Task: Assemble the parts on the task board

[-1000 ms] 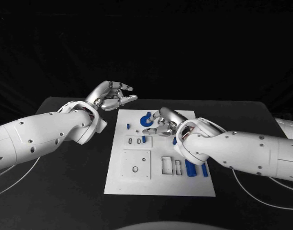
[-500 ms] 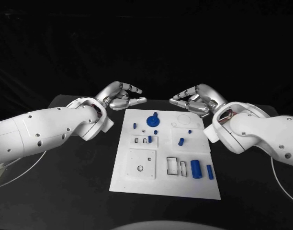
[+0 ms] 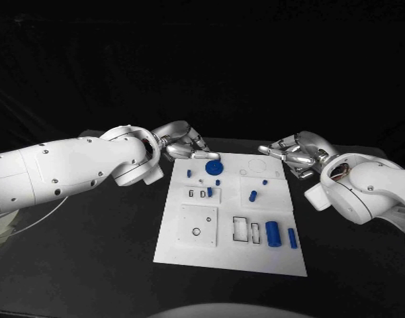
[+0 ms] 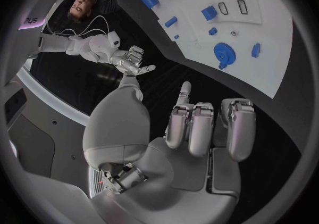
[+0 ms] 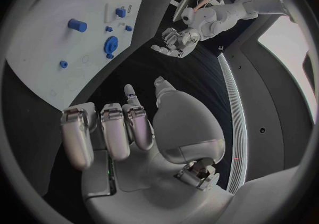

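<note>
Left hand [image 3: 182, 147] and right hand [image 3: 296, 154] both empty, fingers loosely spread, flanking task board [image 3: 231, 248] at frame centre.

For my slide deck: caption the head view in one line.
Both hands, left and right, hover empty beside the white task board, blue parts lying on it.

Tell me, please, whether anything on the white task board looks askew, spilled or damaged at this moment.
Nothing stands out. The white task board lies flat and whole on the black table. The small blue parts, such as the round blue gear and the two blue cylinders, rest on it. Both robot hands are off the board, holding nothing.
</note>
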